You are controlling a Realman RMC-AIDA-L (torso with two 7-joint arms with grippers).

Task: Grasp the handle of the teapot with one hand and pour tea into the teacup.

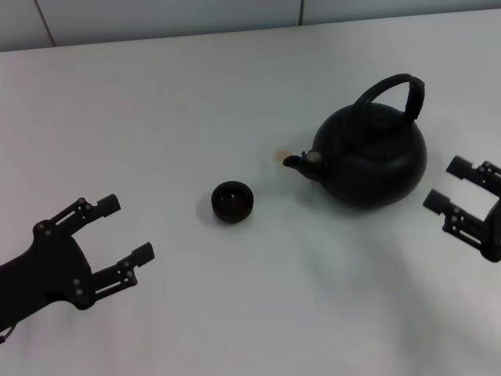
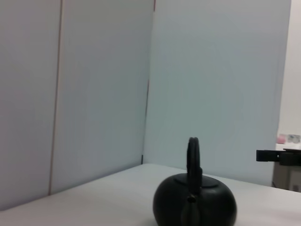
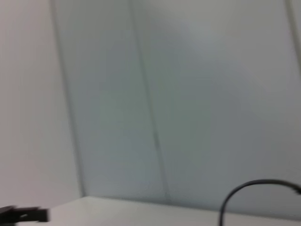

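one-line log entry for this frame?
phase: pre-grasp | left pincer: open, idle near cup | right pincer: open, beside teapot | handle: untouched

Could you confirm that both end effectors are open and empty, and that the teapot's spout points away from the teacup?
Not quite. In the head view the teapot has its spout pointing toward the teacup, not away from it. The rest holds: the left end effector and the right end effector are both open and empty.
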